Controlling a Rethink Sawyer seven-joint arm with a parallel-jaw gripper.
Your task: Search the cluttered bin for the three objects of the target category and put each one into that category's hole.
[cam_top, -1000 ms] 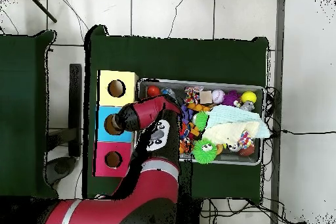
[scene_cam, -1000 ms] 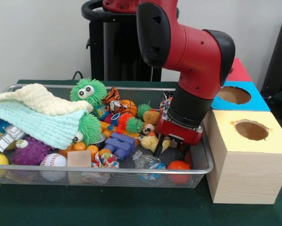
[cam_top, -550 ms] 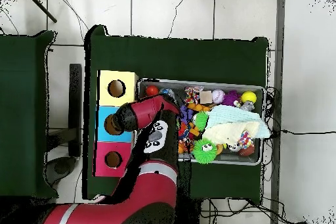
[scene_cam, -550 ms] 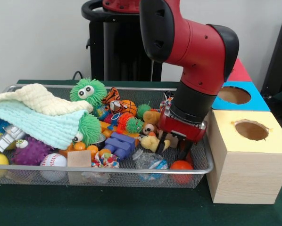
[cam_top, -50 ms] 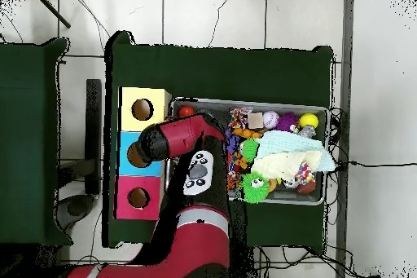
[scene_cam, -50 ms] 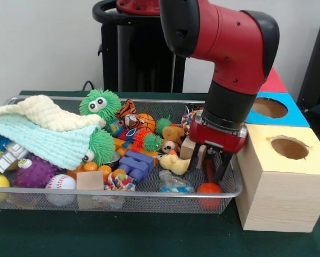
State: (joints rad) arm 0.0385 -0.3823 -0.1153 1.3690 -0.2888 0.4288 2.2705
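"What has the hand (scene_cam, -50 ms: 207, 167) got?"

"Nothing; its two dark fingers are spread open over the wire mesh bin (scene_cam, -50 ms: 122, 193)."

"And its goal?"

"Probably an object in the bin, to put into one of the boxes' round holes."

Bin (scene_cam, -50 ms: 122, 194) on the table (scene_cam, -50 ms: 96, 235), with three boxes (scene_cam, -50 ms: 280, 176) in a row at its 3 o'clock side. In the bin: blankets (scene_cam, -50 ms: 42, 131) at 9 o'clock, toy blocks (scene_cam, -50 ms: 136, 163) in the middle, ball (scene_cam, -50 ms: 208, 188) at 4 o'clock. Gripper (scene_cam, -50 ms: 209, 166) just above that ball, near the boxes.
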